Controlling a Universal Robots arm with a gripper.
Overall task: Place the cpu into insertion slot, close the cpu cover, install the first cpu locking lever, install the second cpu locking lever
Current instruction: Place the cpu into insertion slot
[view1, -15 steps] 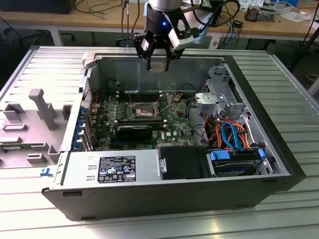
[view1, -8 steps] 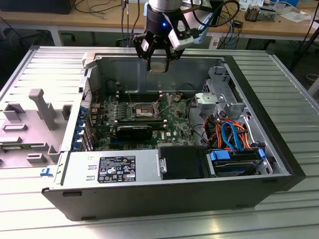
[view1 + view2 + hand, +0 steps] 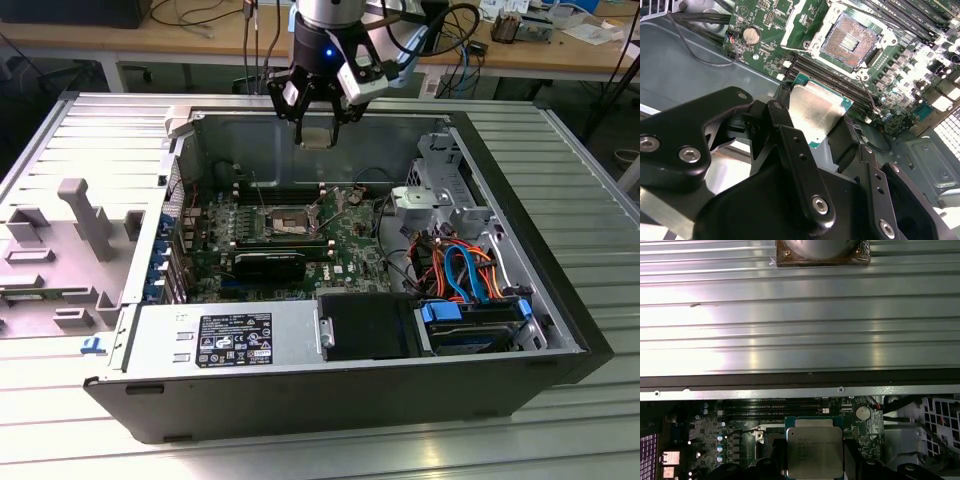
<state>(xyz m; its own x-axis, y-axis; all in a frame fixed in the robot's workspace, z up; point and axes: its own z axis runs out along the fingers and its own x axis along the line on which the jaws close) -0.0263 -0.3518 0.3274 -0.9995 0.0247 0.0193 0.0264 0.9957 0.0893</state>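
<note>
My gripper (image 3: pixel 317 135) hangs above the far wall of the open computer case (image 3: pixel 520 260), shut on the cpu (image 3: pixel 316 137). In both wrist views the cpu (image 3: pixel 815 112) (image 3: pixel 815 450) is a flat square with a silvery top, held by its edges between the black fingers (image 3: pixel 784 120). The insertion slot (image 3: pixel 852 40) (image 3: pixel 285 222) lies open on the green board below and ahead of the chip, its tan-gold centre bare. The cpu cover (image 3: pixel 799 27) appears swung back beside the slot, a thin silvery frame with board showing through its window.
Long black memory slots (image 3: pixel 840 82) run between the chip and the slot. A power supply (image 3: pixel 225 340) sits along the near side of the case, and a drive cage with blue and orange cables (image 3: pixel 465 275) at the exterior view's right. A grey fixture (image 3: pixel 85 215) stands on the ribbed table.
</note>
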